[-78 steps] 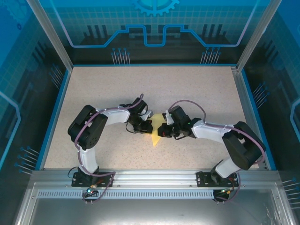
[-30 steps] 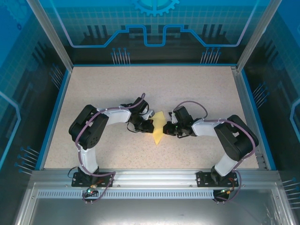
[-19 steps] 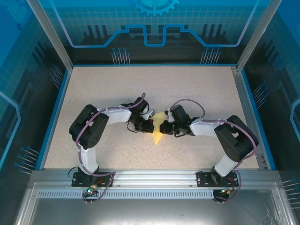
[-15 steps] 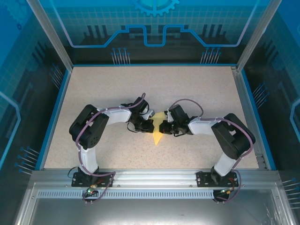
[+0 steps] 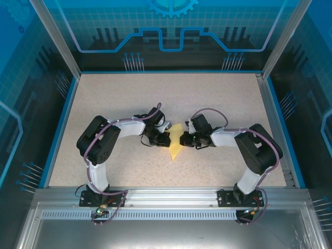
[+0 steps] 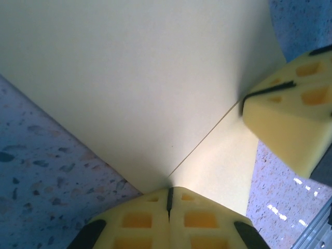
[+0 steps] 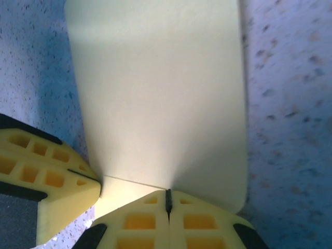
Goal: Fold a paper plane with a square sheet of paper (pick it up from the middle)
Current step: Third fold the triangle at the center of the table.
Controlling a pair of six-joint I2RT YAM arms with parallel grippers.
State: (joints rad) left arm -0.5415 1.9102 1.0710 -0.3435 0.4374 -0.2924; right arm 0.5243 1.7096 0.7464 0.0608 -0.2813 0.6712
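Your left gripper (image 6: pixel 168 199): its yellow pads met along a thin dark seam, pinched on one edge of the square sheet of paper (image 6: pixel 145 88), where a crease ran into the seam. Your right gripper (image 7: pixel 167 199): pads likewise pressed together on the opposite edge, apparently with paper between them. Each wrist view cut off the sheet's far corners. From above, the folded sheet sat between both grippers near the middle of the table (image 5: pixel 155 98), its left and right edges partly covered by the fingers.
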